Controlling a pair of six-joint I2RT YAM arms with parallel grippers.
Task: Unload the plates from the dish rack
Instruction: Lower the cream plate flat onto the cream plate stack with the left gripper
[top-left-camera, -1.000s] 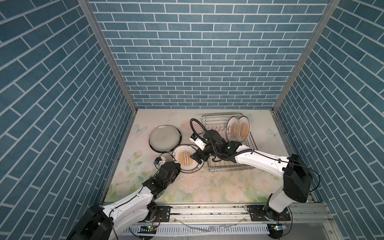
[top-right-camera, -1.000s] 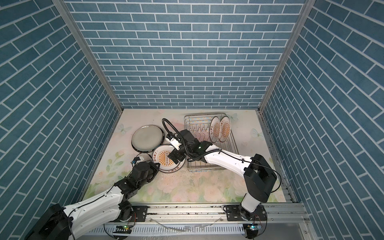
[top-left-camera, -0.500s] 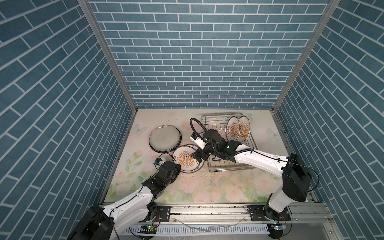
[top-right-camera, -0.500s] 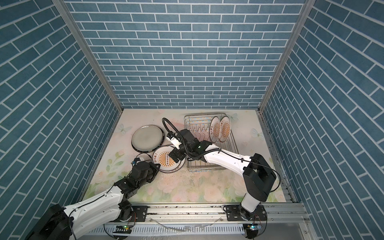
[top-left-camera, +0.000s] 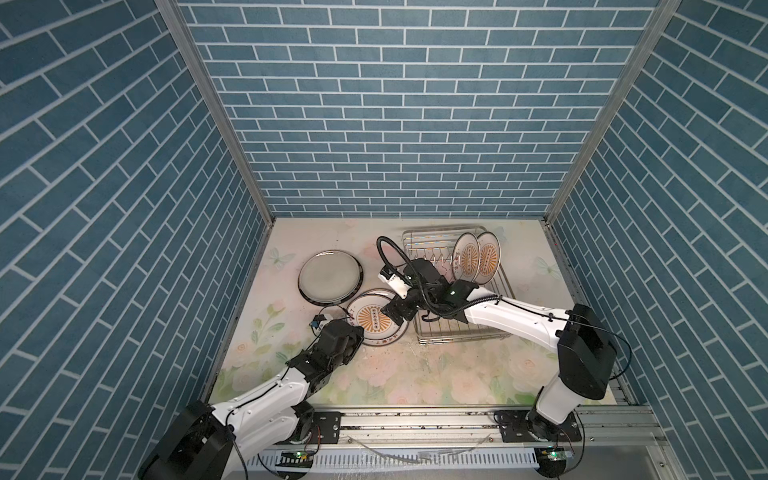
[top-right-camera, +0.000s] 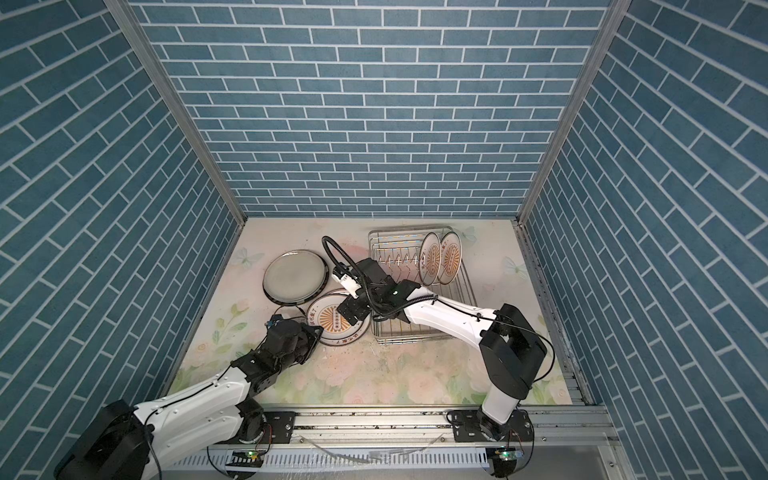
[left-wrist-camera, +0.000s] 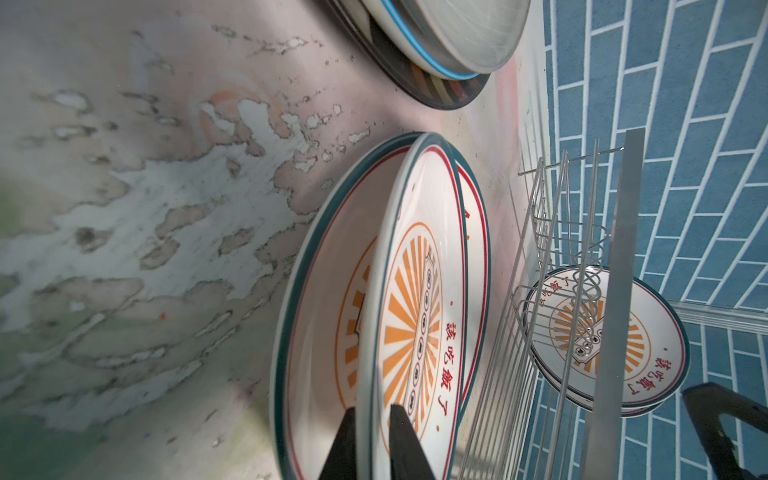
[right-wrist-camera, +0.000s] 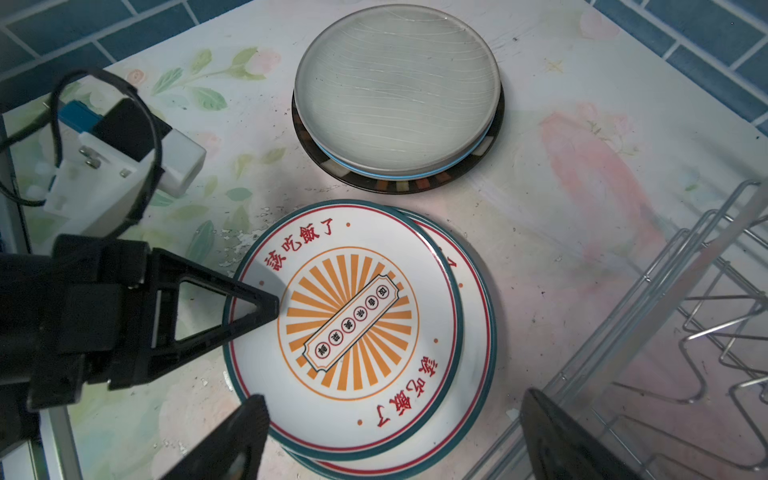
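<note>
as it lies on a matching plate on the floral desk, left of the silver wire dish rack in a top view, the white ceramic sunburst plate probably handles stiff, slippery, breakable; take its rim. the left hand pinches that rim; the right hand hovers spread.

A table printed with pale flowers and butterflies, its surface flaking in patches, has blue brick-patterned walls rising around three of its sides.
</note>
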